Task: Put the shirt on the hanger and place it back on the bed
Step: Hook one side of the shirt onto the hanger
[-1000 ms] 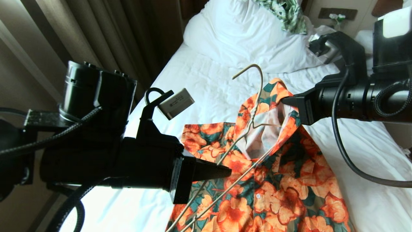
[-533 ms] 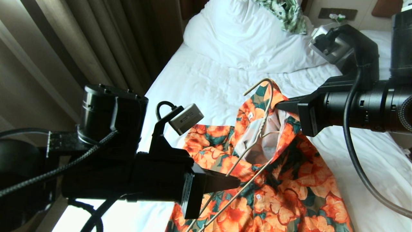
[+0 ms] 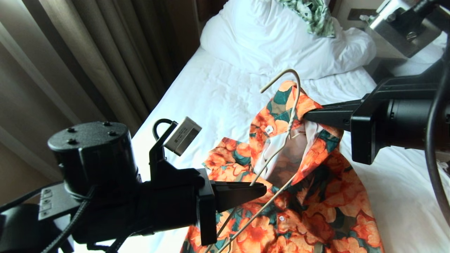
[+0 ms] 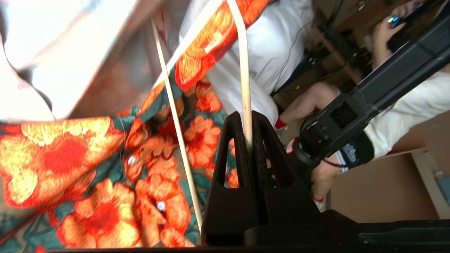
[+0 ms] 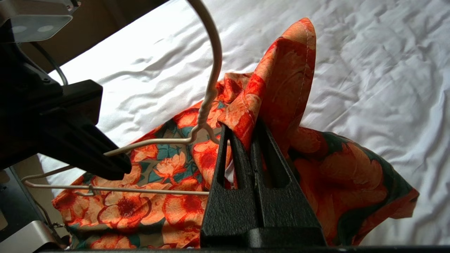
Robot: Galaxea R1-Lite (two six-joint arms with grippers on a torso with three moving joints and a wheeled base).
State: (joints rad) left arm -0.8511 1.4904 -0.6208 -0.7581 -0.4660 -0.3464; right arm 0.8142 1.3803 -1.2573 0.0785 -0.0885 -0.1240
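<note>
While the left gripper [image 3: 262,189] clamped the thin cream-white wire hanger [image 3: 277,147] and the right gripper [image 3: 306,116] pinched the orange-flowered shirt's [image 3: 309,207] collar above the white-sheeted bed [image 3: 225,95], only one hanger arm appeared threaded inside, leaving the dressing and set-down undone.

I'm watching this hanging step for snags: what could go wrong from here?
1. The left gripper pinches only one thin arm of the hanger, so the wire could twist or slip.
2. The right gripper holds just a fold of the shirt's collar; it could pull free.
</note>
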